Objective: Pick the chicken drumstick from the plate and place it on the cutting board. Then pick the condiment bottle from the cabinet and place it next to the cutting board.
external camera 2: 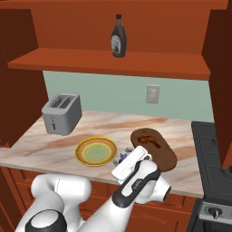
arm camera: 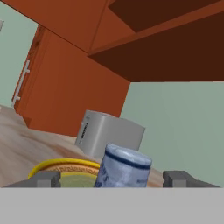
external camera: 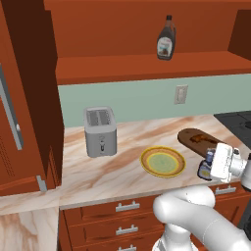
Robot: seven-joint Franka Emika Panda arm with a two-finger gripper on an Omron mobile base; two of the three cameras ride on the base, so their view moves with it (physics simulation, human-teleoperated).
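Observation:
The chicken drumstick (external camera: 198, 140) (external camera 2: 147, 138) lies on the dark cutting board (external camera: 186, 135) (external camera 2: 163, 156). Left of the board sits the yellow plate (external camera: 144, 159) (external camera 2: 79, 152) (arm camera: 61, 165), with nothing on it. The blue condiment bottle (external camera: 206, 167) (external camera 2: 123, 155) (arm camera: 124, 168) sits near the counter's front edge, between plate and board. My gripper (external camera: 208, 164) (external camera 2: 125, 157) (arm camera: 112, 177) is around it, open, with a gap between each fingertip and the bottle. The cabinet shelf (external camera: 147, 66) (external camera 2: 108, 63) runs above the counter.
A taller brown bottle (external camera: 166, 39) (external camera 2: 118, 37) stands on the cabinet shelf. A silver toaster (external camera: 100, 131) (external camera 2: 62, 113) (arm camera: 109, 133) is at the counter's back left. A dark stove (external camera: 238, 120) (external camera 2: 213, 149) borders the counter on the right. Drawers run below the front edge.

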